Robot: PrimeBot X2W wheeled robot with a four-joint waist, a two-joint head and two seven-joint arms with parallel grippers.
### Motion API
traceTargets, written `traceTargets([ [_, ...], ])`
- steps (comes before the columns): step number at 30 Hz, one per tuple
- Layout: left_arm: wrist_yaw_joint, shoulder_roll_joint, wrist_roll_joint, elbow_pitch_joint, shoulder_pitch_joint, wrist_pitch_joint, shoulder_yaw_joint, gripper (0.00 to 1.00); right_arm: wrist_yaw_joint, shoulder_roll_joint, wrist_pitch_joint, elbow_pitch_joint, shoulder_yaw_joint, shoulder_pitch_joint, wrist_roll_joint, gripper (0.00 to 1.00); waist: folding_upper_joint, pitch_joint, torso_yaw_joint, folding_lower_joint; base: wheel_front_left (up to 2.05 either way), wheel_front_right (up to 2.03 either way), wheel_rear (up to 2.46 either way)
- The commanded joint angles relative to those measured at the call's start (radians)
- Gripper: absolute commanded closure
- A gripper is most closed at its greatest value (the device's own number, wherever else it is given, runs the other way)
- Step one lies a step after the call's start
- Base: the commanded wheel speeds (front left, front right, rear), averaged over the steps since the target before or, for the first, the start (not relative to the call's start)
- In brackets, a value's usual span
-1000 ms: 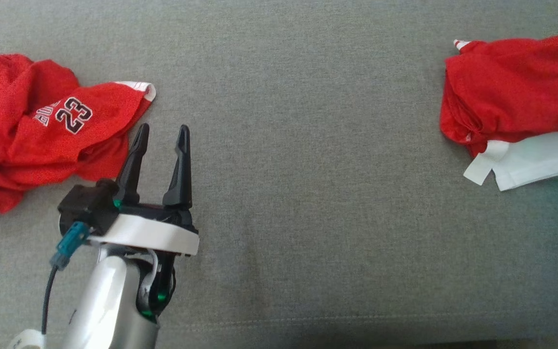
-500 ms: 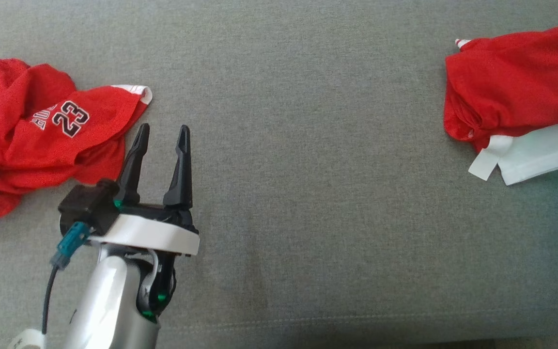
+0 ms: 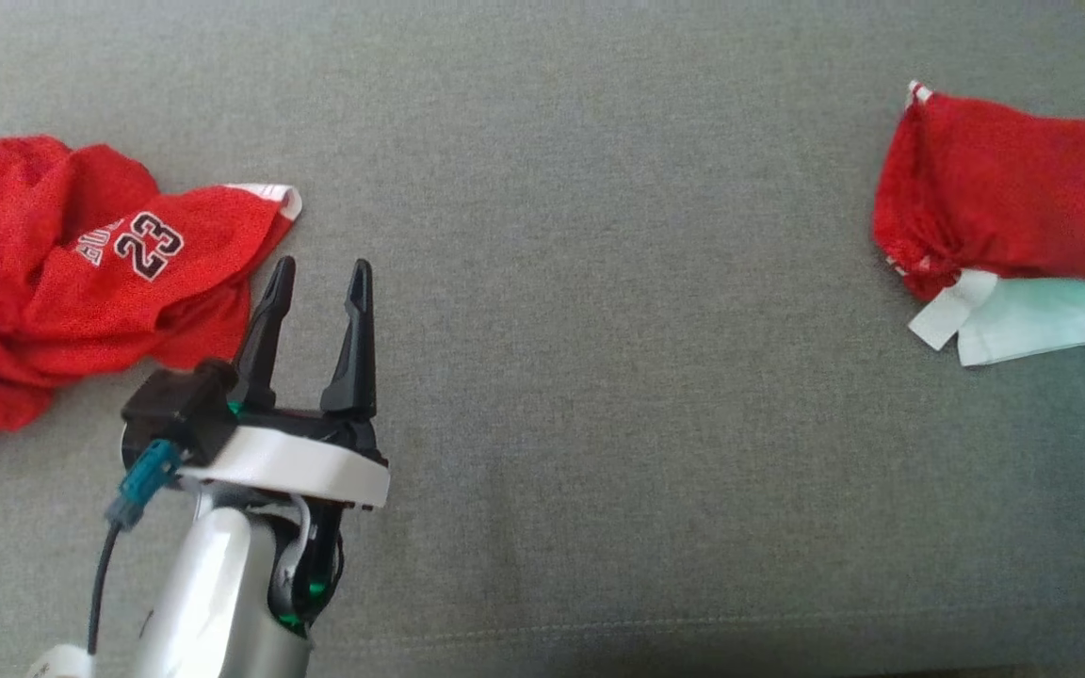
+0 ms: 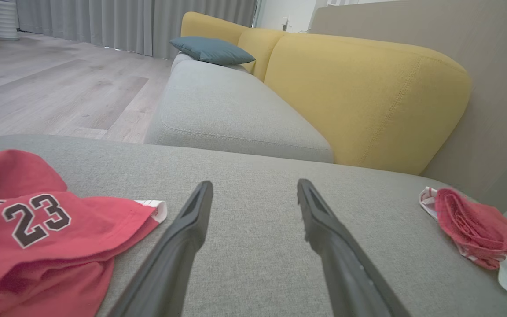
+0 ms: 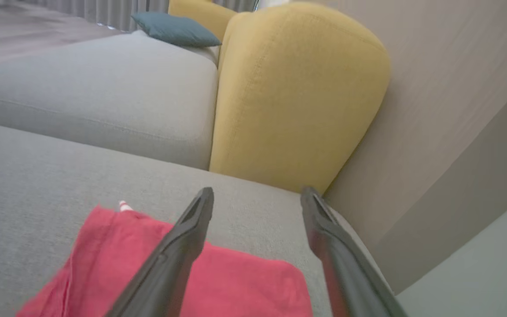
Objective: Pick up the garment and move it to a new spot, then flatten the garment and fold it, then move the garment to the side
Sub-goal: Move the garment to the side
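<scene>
- My left hand is my marker here. It hovers low over the grey sofa seat, its two dark fingers spread wide with nothing between them.
- Just to the left of that hand lies a crumpled red jersey. It is bunched in loose folds, the number 23 faces up, and a white-trimmed edge points toward the fingers. The nearer fingertip is just beside the cloth. I cannot tell whether it touches.
- Well off to the right of that hand, near the far side of the seat, sits the folded red garment. It is a compact bundle with a bit of red-and-white trim at its top corner.
- A white garment lies under that bundle, sticking out along the edge nearest me.
- My right hand is above the folded red garment. Its fingers are parted and empty, and the cloth lies on the seat below them, not pinched.
- Count of cloth pieces: two red, one white, three in all.
- Count of hands: two, both spread and holding nothing.
- Beyond my left hand, past the seat's far edge, stands a yellow backrest. One blue pillow lies farther along the sofa.
</scene>
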Motion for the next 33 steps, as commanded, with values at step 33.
traceTargets([
  [33, 0.034, 0.009, -0.024, -0.06, 0.177, -0.005, 0.04, 0.0, 0.006, 0.324, -0.149, -0.346, 0.198, 0.491, 0.202, 0.0, -0.0001, -0.246, 0.043, 0.0, 0.0, 0.0, 0.0],
])
